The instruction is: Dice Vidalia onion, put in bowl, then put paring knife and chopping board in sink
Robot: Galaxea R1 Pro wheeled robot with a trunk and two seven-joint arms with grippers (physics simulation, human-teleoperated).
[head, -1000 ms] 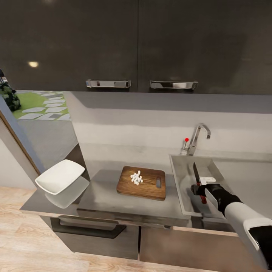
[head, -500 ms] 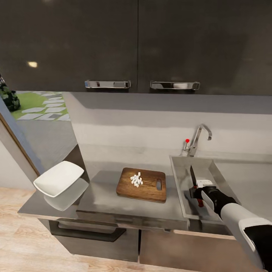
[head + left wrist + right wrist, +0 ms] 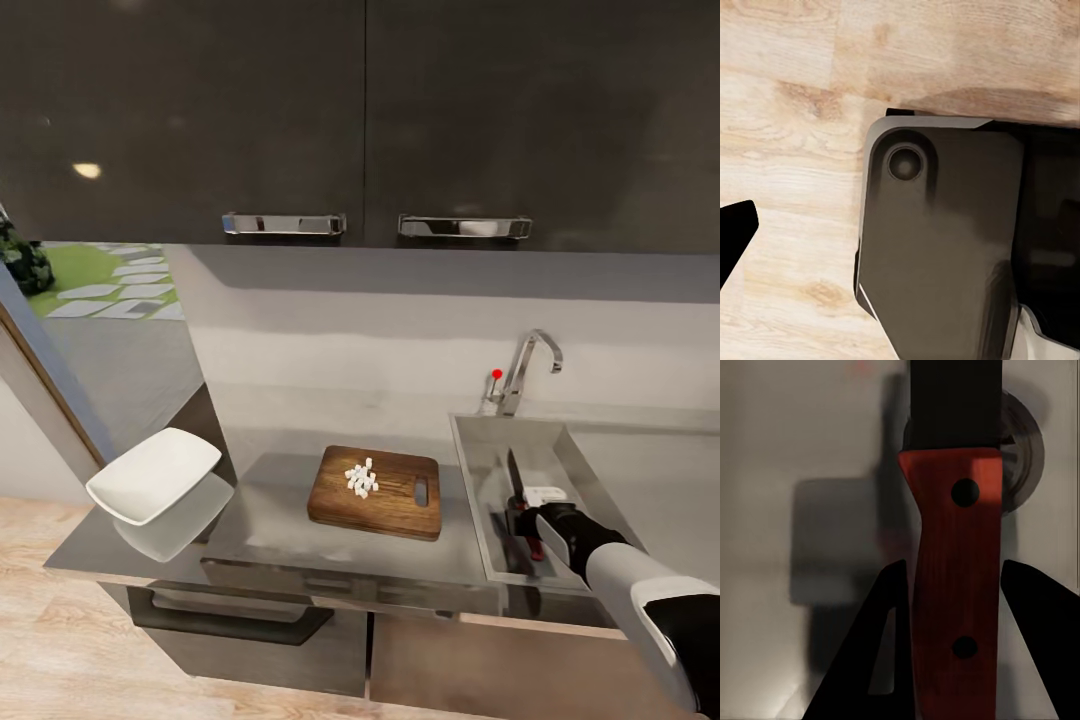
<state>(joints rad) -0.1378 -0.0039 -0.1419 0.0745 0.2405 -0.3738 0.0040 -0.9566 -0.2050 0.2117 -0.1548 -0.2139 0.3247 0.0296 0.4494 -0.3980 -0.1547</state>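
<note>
Head view, right hand (image 3: 527,520) pinching slim paring knife (image 3: 515,480), over steel sink (image 3: 480,490), left hand's state unclear

You're in a home kitchen: dark glossy wall cabinets (image 3: 360,110) with chrome handles (image 3: 285,222) hang over a grey metal countertop (image 3: 300,530), a steel sink (image 3: 480,470) with a chrome faucet (image 3: 525,365) is set into it, and a light wood plank floor (image 3: 70,640) runs below.
</note>
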